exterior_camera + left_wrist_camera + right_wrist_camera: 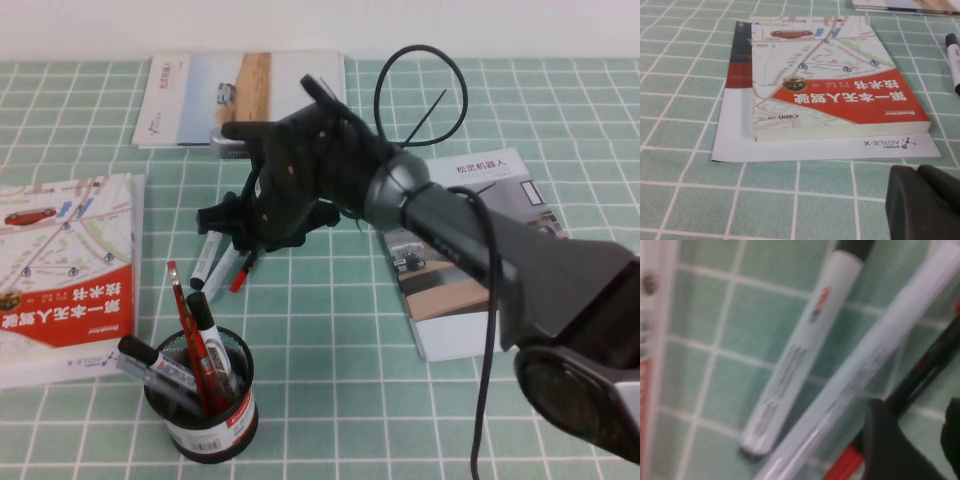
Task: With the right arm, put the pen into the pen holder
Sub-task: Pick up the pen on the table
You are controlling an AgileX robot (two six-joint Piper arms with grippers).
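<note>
- Green-and-white checked table cloth [330, 400] under everything
- Right arm [470, 250] stretched from the near right corner toward the middle of the table
- Red-and-white map book [65, 270] flat at the table's left edge, on a white sheet; two more booklets, one at the far edge [200, 95] and one under the right arm [480, 300]
- Right gripper [250, 240] low over a cluster of pens left of centre; fingers [885, 445] parted a little, astride the pen [920, 377], one dark pad right beside its black middle; whether closed on it, cannot tell
- Pen holder [205, 415] upright at the near edge, well apart from the gripper, with a red pen and black-capped markers already inside
- Left gripper [927, 200] near the map book's corner, pads close together with nothing between them
- White marker [802, 355] and pale whitish-grey pen [865, 375] side by side on the cloth, just beside the pen
- Pen itself slanted on the cloth, red end [238, 281] poking out below the right gripper
</note>
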